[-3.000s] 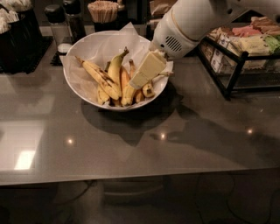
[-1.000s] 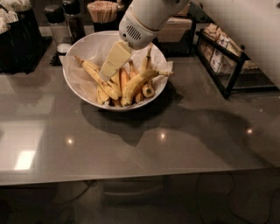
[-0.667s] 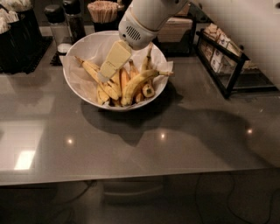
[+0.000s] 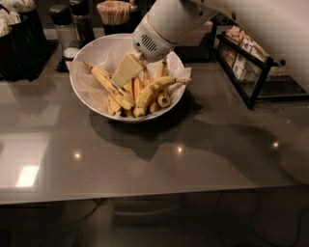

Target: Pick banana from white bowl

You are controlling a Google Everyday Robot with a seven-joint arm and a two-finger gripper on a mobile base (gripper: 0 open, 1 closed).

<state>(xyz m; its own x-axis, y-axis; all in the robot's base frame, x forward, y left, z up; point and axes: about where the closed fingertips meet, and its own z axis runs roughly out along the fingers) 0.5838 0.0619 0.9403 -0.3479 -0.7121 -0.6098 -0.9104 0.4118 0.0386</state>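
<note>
The white bowl (image 4: 83, 91), lined with crumpled white paper, stands at the back middle of the grey table. It holds several bananas. The long, fairly straight speckled banana (image 4: 107, 86) lies on the left side, its thin dark stem pointing to the back left. A cleaner curved banana (image 4: 155, 88) lies on the right, and shorter ones sit between them. My gripper (image 4: 119, 80), cream-coloured below the white arm (image 4: 164, 24), reaches down into the bowl. Its tip is right beside the speckled banana's middle; whether it touches is unclear.
A black wire rack (image 4: 251, 72) with packets stands at the right. A cup of wooden sticks (image 4: 115, 12), two shakers (image 4: 63, 21) and a black holder (image 4: 19, 43) stand behind and left of the bowl. The grey table (image 4: 145, 164) reaches to the front edge.
The gripper has moved left from the bowl's right side to over its middle left. In the last second it has barely moved. The bananas lie as before.
</note>
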